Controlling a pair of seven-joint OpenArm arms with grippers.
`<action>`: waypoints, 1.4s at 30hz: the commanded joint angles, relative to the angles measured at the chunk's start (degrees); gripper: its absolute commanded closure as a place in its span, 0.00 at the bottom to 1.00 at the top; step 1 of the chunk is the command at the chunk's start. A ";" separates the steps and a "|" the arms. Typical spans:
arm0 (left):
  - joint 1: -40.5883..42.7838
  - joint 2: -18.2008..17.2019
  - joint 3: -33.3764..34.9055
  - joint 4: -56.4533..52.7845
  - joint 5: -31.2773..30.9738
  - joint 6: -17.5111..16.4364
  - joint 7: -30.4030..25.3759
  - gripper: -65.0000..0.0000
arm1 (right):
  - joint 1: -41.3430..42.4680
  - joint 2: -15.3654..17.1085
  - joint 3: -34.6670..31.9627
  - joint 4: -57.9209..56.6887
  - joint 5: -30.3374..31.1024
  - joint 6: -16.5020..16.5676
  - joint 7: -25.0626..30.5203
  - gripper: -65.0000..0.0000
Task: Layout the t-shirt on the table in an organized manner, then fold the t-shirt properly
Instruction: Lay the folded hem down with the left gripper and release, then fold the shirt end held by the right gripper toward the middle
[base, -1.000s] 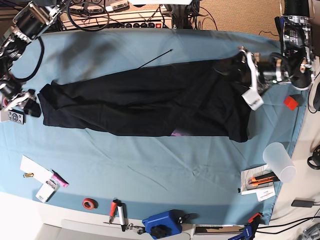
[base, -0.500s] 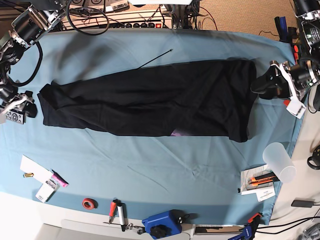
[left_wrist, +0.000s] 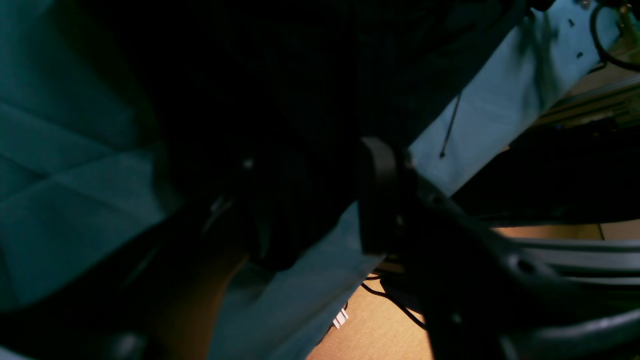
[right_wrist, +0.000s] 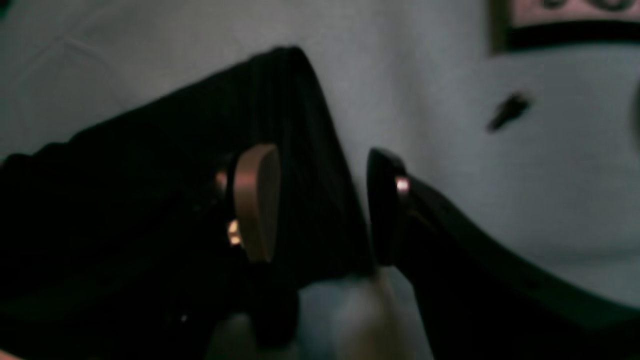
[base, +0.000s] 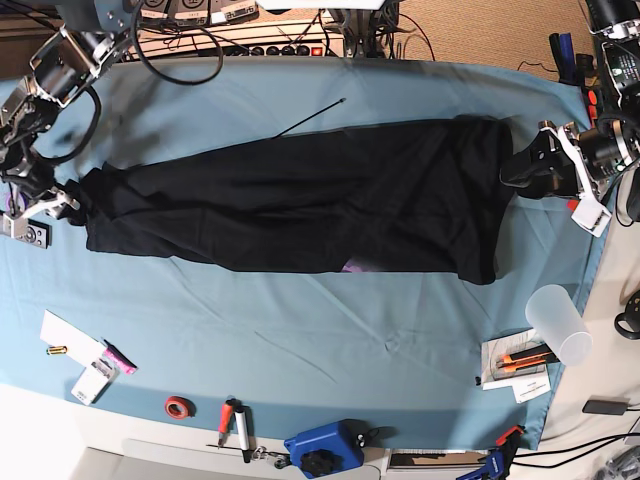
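Note:
The black t-shirt (base: 300, 200) lies stretched left to right across the light blue table (base: 300, 330), with a bit of purple print (base: 355, 267) showing at its near edge. My left gripper (base: 522, 165) sits at the shirt's right end. In the left wrist view its jaws (left_wrist: 305, 200) stand apart with the dark t-shirt (left_wrist: 300, 75) lying below them. My right gripper (base: 65, 195) is at the shirt's left end. In the right wrist view it (right_wrist: 322, 205) is open, and the t-shirt's edge (right_wrist: 125, 200) reaches in between the fingers over the table (right_wrist: 500, 175).
A thin black rod (base: 315, 115) lies behind the shirt. A clear cup (base: 560, 322) and cutters on paper (base: 525, 362) sit at the right edge. Along the front edge are a blue tool (base: 325, 450), a red tape roll (base: 180, 406), pens (base: 235, 425) and cards (base: 75, 345).
The left gripper drew away rightward and the shirt's right end now lies stretched flat. The right gripper moved up to the shirt's left end and its jaws widened.

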 joint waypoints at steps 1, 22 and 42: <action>-0.44 -0.94 -0.42 0.79 -1.64 -0.20 -0.82 0.58 | 1.40 1.57 0.07 -0.37 1.55 0.48 0.61 0.56; -0.42 -0.61 -0.42 0.79 -1.44 -0.15 -0.82 0.58 | -0.74 -1.92 -10.38 0.00 4.42 0.04 -4.28 1.00; -0.44 -0.63 -0.42 0.79 -1.38 -0.20 -0.82 0.58 | -5.99 -2.40 -5.31 36.57 -9.53 -4.61 -3.61 1.00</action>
